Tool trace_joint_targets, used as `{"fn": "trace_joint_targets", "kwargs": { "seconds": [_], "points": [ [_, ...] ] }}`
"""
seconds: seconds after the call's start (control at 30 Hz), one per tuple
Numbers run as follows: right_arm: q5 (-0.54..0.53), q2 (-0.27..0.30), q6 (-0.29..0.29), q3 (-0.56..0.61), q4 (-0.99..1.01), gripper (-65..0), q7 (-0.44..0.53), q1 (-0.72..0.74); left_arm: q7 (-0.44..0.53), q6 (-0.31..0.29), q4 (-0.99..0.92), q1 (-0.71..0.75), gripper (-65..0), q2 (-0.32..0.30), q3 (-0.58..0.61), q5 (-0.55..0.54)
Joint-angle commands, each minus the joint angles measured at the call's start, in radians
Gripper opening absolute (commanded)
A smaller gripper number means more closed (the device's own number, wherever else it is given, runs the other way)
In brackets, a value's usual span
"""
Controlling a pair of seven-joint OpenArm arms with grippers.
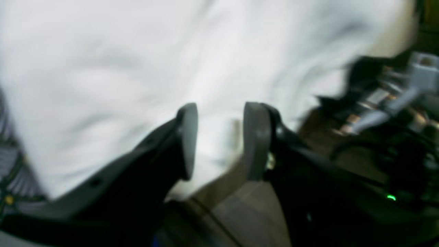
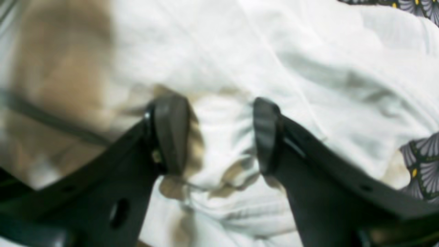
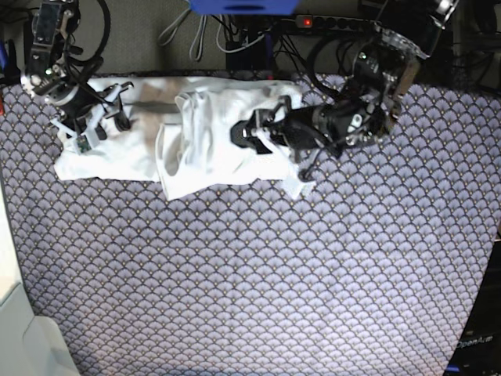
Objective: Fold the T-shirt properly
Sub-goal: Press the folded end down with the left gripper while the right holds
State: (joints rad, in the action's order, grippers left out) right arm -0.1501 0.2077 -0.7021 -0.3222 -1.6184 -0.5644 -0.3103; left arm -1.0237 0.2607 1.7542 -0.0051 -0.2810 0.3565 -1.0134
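The white T-shirt (image 3: 203,133) lies bunched in a long strip at the back of the table. In the base view my left gripper (image 3: 244,135) is over its right part and my right gripper (image 3: 117,117) is over its left end. In the left wrist view the left gripper (image 1: 219,116) is open, with white fabric (image 1: 137,61) just beyond its fingers; the picture is blurred. In the right wrist view the right gripper (image 2: 217,113) is open, its fingers (image 2: 171,130) standing either side of wrinkled shirt fabric (image 2: 274,51). The grey tag does not show.
A grey scale-patterned cloth (image 3: 274,274) covers the table. Cables, a power strip (image 3: 313,21) and a blue object (image 3: 243,5) sit behind the back edge. A white surface (image 3: 23,337) lies at the lower left corner.
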Motion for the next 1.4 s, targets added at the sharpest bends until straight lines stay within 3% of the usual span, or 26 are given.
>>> {"fn": "trace_joint_targets", "kwargs": {
  "seconds": [0.0,0.17,0.33,0.47,0.67,0.8,0.93,1.23,1.37],
  "points": [
    [0.014,0.014,0.004,-0.005,-0.018,-33.7,-0.009,0.007,0.009,-0.001,0.022,-0.012,-43.0,-0.001,-0.034,-0.009],
    [0.014,0.032,0.004,-0.030,-0.118,-33.2,-0.012,-0.003,0.007,-0.004,-0.064,-0.012,-42.8,0.001,-0.112,0.001],
    [0.013,0.031,0.004,-0.093,-0.231,-33.1,-0.021,-0.020,0.009,-0.007,-0.257,-0.022,-42.7,0.004,-0.112,0.003],
    [0.011,0.009,0.004,-0.160,-0.247,-28.2,-0.021,-0.019,0.035,-0.007,-0.308,-0.026,-42.7,0.015,-0.107,0.003],
    [0.011,-0.037,0.004,-0.226,-0.219,-23.2,-0.035,0.013,0.047,-0.007,-0.313,-0.023,-42.7,0.010,-0.106,0.003],
    [0.004,-0.038,0.004,-0.257,-0.155,-23.1,-0.122,0.053,0.047,-0.007,-0.308,-0.023,-42.8,-0.007,-0.107,0.001],
    [-0.084,-0.030,0.004,-0.331,-0.043,-23.1,-0.182,0.115,0.047,-0.007,-0.308,-0.022,-42.8,-0.014,-0.110,0.001],
    [-0.113,-0.017,0.004,-0.360,0.068,-23.1,-0.182,0.132,0.046,-0.007,-0.308,-0.020,-42.8,-0.014,-0.112,0.001],
    [-0.113,-0.038,0.004,-0.360,0.074,-23.1,-0.182,0.122,0.046,-0.007,-0.308,-0.025,-42.8,-0.014,-0.112,0.001]
  ]
}}
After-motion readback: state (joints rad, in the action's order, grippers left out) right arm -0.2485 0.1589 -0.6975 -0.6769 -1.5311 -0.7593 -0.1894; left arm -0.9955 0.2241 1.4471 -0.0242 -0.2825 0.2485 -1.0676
